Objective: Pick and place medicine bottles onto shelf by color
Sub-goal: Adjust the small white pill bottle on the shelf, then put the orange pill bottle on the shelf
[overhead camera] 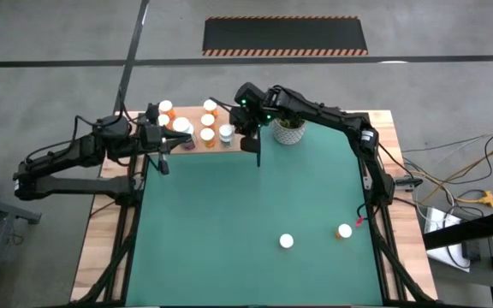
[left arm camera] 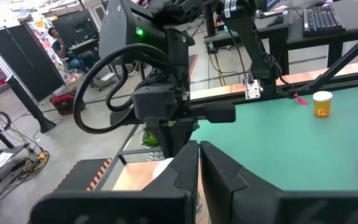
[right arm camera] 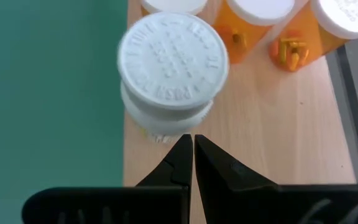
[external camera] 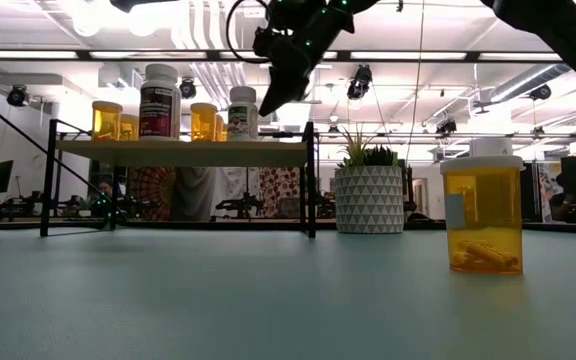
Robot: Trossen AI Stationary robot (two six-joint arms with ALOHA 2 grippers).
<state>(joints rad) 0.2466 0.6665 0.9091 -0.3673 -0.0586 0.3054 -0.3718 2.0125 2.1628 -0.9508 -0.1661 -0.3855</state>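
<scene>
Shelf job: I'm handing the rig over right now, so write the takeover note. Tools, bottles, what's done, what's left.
Right tool: shut, empty, hovering over the shelf beside the white bottle at its table-side edge.
Left tool: shut, empty, at the shelf's left end.
Done: about eight bottles stand on the shelf, mostly orange, with the large white one and the white bottle among them.
Left: two bottles are on the green mat, an orange one near the right edge and another nearer the middle whose body colour the top view hides.
The potted plant stands right of the shelf.
</scene>
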